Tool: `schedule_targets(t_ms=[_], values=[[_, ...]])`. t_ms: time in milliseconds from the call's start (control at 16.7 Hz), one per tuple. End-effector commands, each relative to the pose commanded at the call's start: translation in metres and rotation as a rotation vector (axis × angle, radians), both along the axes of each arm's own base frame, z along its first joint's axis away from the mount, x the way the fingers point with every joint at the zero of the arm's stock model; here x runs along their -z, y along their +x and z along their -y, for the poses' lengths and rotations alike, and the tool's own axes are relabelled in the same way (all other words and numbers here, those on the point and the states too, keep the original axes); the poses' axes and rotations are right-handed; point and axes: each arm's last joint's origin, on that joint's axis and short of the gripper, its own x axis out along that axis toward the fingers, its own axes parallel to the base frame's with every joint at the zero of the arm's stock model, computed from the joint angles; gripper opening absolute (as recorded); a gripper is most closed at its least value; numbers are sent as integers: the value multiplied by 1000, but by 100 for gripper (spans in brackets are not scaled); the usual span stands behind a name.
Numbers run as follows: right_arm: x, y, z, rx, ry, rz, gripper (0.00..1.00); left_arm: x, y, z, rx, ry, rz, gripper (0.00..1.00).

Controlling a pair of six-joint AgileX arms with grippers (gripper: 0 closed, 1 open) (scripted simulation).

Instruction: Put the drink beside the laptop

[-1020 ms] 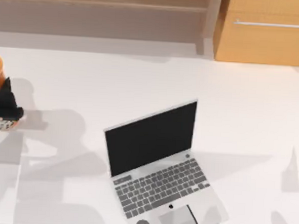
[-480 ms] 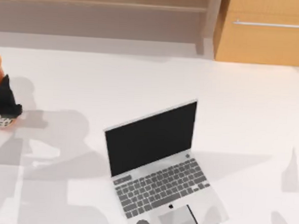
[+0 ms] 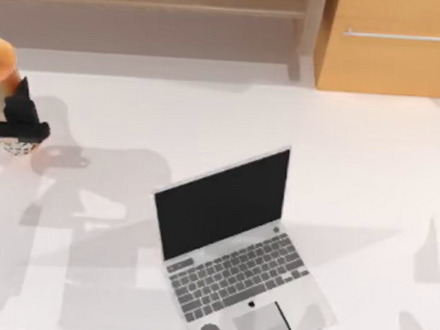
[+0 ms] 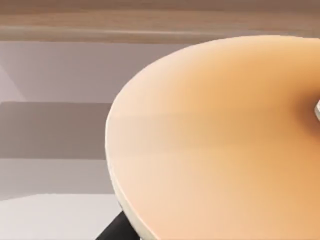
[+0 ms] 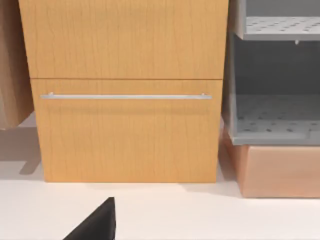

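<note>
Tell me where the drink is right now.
In the top view the drink is at the table's far left edge, held by the left gripper, well apart from the laptop near the middle.

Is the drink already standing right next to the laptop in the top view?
No, the drink is at the table's far left edge in the left gripper, well apart from the laptop.

My left gripper [image 3: 17, 126] is at the table's far left edge, its dark fingers clamped across the drink [image 3: 3, 66] and holding it up off the surface. My right arm sits parked off to the right.
</note>
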Motion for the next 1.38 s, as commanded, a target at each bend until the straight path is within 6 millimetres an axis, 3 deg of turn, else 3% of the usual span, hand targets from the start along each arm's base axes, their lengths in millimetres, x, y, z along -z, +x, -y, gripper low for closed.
schedule_targets(t_ms=[120,240,420,600,780,960,1140,1380], values=[[0,0,0,0,0,0,100,-12,23,26,12,-34,8,0],[0,0,0,0,0,0,100,-25,47,66,28,-80,0,0],[0,0,0,0,0,0,100,-47,70,147,51,-154,-33,0],[0,0,0,0,0,0,100,-66,64,242,62,-219,-81,0],[0,0,0,0,0,0,100,-78,25,326,57,-253,-129,0],[0,0,0,0,0,0,100,-77,-31,386,34,-234,-168,0],[0,0,0,0,0,0,100,-63,-89,421,7,-165,-179,0],[0,0,0,0,0,0,100,-41,-151,440,-10,-62,-144,0]])
